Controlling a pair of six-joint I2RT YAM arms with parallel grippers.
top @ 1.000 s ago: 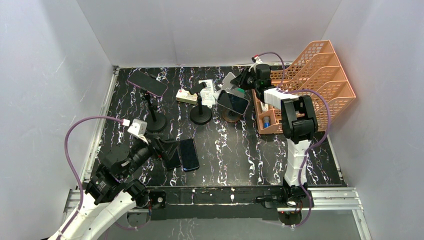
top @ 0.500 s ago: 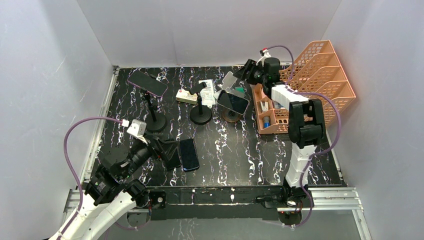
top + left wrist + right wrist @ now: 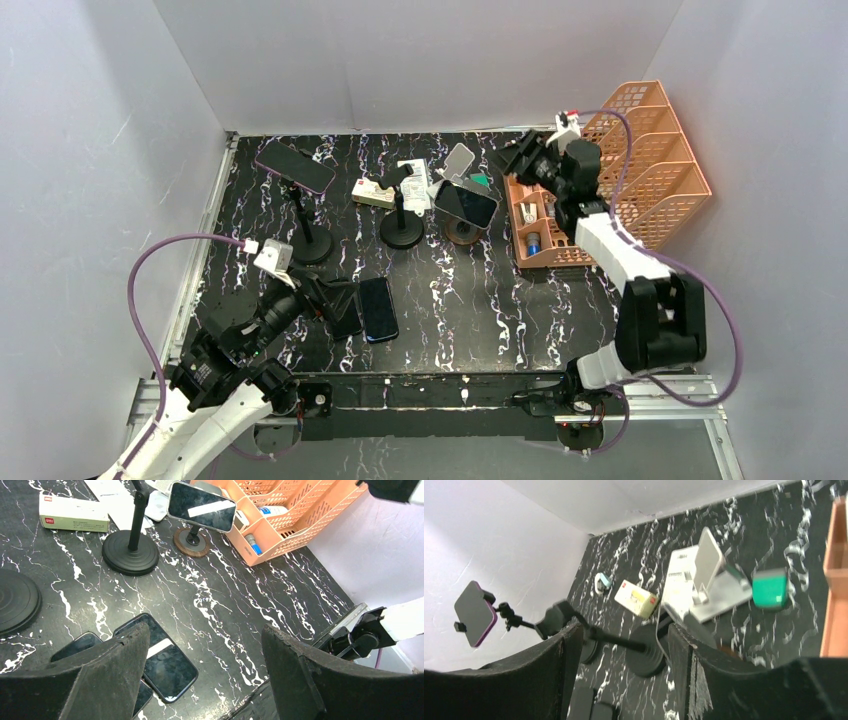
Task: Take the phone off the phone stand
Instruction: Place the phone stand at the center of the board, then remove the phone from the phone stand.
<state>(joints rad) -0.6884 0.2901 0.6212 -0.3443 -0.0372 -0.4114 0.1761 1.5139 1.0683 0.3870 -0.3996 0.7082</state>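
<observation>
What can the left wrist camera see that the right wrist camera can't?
Only the left wrist view shows the phone on the round wooden stand and the inside of the orange organizer.

Only the right wrist view shows the purple-edged phone on the tall stand, the white folding stand and the small green block.

Both show the marbled black table, the small red-and-white box and the empty black stand.
</observation>
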